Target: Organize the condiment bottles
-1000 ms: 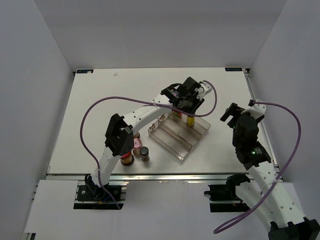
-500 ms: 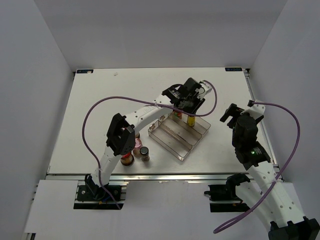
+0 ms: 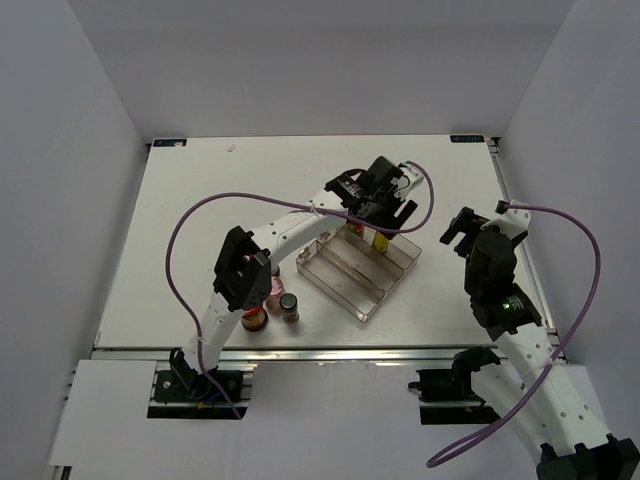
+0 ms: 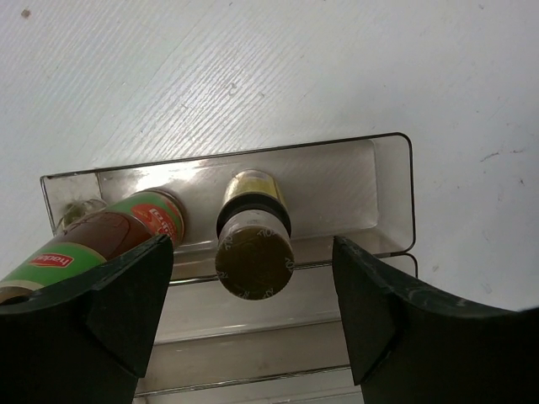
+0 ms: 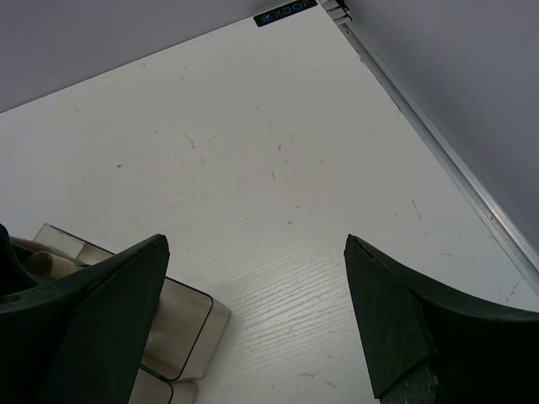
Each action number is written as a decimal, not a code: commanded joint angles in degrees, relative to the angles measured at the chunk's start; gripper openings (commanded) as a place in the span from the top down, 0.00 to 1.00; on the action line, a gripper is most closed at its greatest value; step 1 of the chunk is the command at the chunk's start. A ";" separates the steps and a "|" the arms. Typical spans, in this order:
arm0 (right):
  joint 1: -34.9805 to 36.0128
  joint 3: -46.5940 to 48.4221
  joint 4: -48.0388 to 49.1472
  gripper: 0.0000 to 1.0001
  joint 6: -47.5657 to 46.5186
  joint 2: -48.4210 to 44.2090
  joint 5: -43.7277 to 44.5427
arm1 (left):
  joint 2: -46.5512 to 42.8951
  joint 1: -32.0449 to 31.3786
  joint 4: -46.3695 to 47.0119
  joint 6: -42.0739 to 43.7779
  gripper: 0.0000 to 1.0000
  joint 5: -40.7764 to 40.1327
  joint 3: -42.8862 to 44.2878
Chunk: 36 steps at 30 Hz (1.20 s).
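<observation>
Over the tray's back step, the left gripper (image 4: 251, 252) hangs with jaws spread wide, straddling an upright dark-capped sauce bottle (image 4: 254, 257) without touching it. A red-and-green-labelled sauce bottle (image 4: 101, 236) shares that compartment, just beside the left finger. The release looks to be the step in hand: lift straight up, since sideways drift could nudge either slim, tippy bottle. The clear stepped tray (image 4: 392, 189) is glossy rigid plastic with rounded corners; the table (image 4: 253, 67) is white and finely ribbed. The right gripper (image 5: 257, 252) hovers with jaws apart, empty. A pink-capped shaker (image 3: 273, 289) and dark-capped spice jar (image 3: 288, 304) stand near the table's front edge.
</observation>
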 commanded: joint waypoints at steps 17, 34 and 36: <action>-0.11 6.28 -0.64 0.10 -4.26 0.05 -15.58 | -29.76 -3.40 10.48 -4.01 0.02 -4.81 -24.05; 25.87 20.77 3.14 0.11 -25.78 23.12 -39.87 | -63.43 17.41 9.54 -39.69 0.02 -32.32 -59.68; 31.25 25.32 3.13 0.11 -26.86 28.15 -40.91 | -66.59 18.57 9.01 -43.63 0.02 -33.73 -61.88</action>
